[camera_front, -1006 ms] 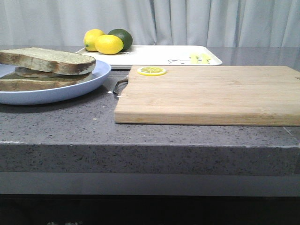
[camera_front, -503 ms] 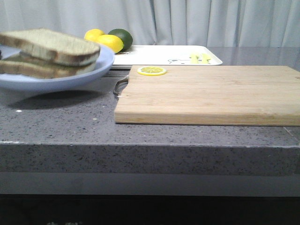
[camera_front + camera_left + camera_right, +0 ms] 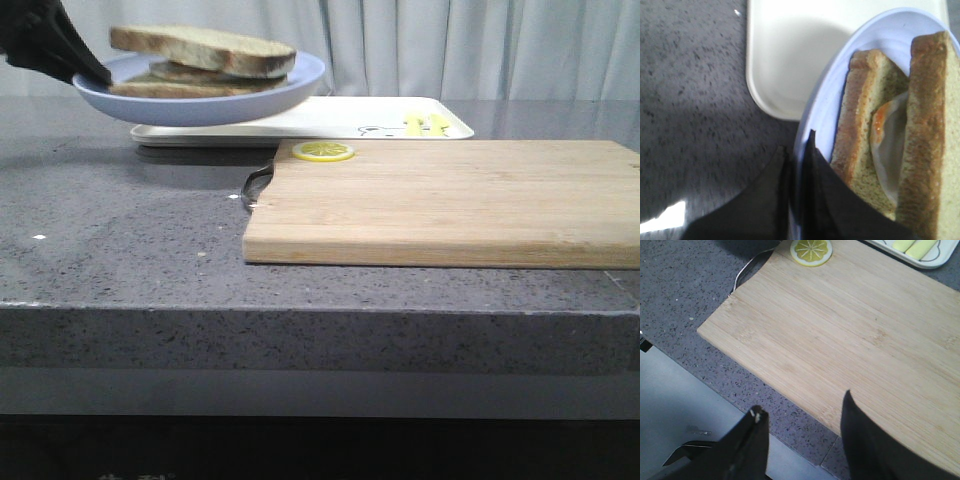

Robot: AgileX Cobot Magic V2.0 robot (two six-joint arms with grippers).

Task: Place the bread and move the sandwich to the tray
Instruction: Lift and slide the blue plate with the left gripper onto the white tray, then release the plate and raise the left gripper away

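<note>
My left gripper (image 3: 92, 70) is shut on the left rim of the light blue plate (image 3: 210, 103) and holds it in the air over the left end of the white tray (image 3: 340, 118). The sandwich (image 3: 180, 72) lies on the plate with the thick bread slice (image 3: 200, 48) on top. In the left wrist view the gripper (image 3: 797, 147) pinches the plate rim (image 3: 815, 117). The fried egg (image 3: 890, 135) shows between the bread slices (image 3: 927, 125), and the tray (image 3: 790, 55) lies below. My right gripper (image 3: 802, 410) is open and empty above the counter's front edge.
A wooden cutting board (image 3: 450, 200) with a wire handle lies in the middle of the grey counter (image 3: 120, 250). A lemon slice (image 3: 322, 151) sits on its far left corner, also in the right wrist view (image 3: 811, 250). A curtain hangs behind.
The plate with the sandwich has been lifted off the counter and carried up and to the right, from the left edge to over the tray. It now hides the lemons and lime.
</note>
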